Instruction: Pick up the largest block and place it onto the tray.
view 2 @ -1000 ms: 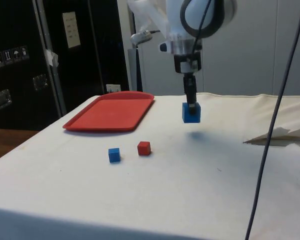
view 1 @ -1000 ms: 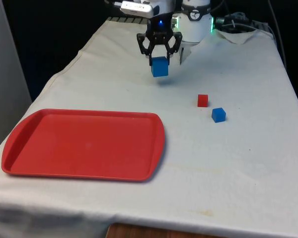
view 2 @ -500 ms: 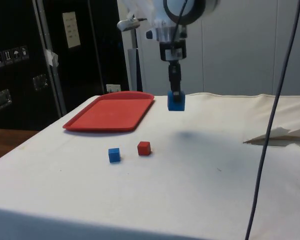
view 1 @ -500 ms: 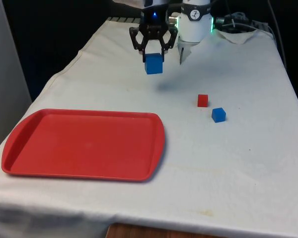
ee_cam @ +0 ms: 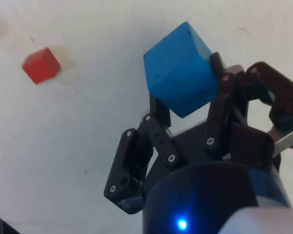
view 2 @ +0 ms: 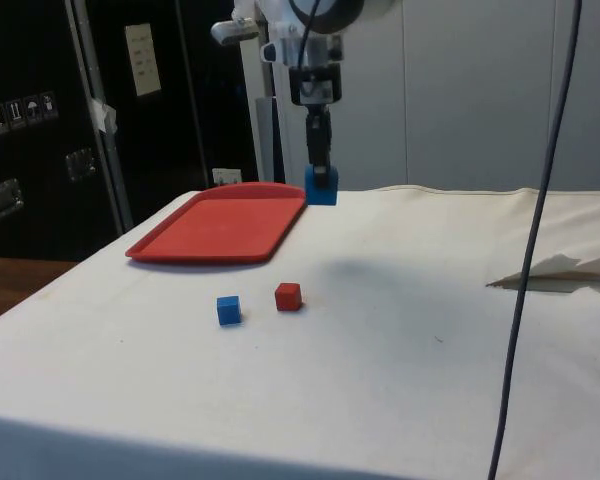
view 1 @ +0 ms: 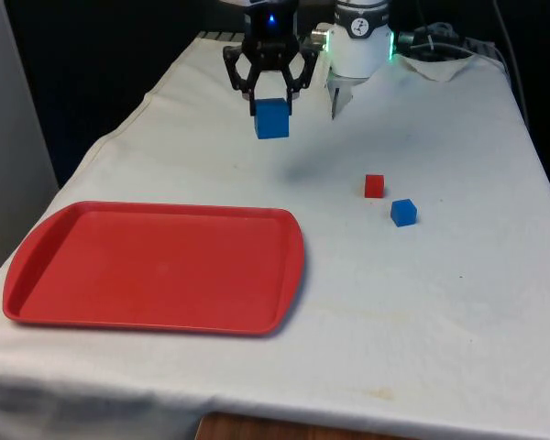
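1. The pincer (view 1: 271,99) grips the large blue block (view 1: 271,119), held aloft above the tabletop (view 1: 422,302), beyond the red tray's (view 1: 156,266) far edge.
2. Pick-up appears complete; carrying over the tray and setting down remain.
3. A small red block (view 1: 374,186) and small blue block (view 1: 403,212) lie aside.
4. In the wrist view, the block sits between the fingertips.
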### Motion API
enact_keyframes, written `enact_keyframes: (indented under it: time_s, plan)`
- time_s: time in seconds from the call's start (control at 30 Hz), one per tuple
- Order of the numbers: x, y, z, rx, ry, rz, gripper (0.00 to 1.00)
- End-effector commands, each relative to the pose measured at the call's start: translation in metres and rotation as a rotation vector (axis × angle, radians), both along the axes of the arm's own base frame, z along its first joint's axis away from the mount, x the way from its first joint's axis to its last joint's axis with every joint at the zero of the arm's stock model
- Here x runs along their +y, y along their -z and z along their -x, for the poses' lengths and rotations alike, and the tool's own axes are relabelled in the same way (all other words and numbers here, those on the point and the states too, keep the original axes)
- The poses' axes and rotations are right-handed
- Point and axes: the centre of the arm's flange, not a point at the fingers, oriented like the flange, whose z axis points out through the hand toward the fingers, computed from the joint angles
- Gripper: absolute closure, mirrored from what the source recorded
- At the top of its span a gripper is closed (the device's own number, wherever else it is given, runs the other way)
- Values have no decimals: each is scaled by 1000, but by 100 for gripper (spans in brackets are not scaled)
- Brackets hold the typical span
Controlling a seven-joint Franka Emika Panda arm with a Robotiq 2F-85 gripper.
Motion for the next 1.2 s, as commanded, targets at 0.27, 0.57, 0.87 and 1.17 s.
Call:
enact_keyframes:
  time_s: [0.27, 0.57, 0.87, 1.17]
  plan:
    - [-10, -11, -30, -12, 4, -6, 97]
    - [-22, -16, -55, -24, 9, -3, 97]
    - [-35, -17, -79, -34, 12, -5, 97]
    - [-51, -19, -102, -42, 18, -2, 97]
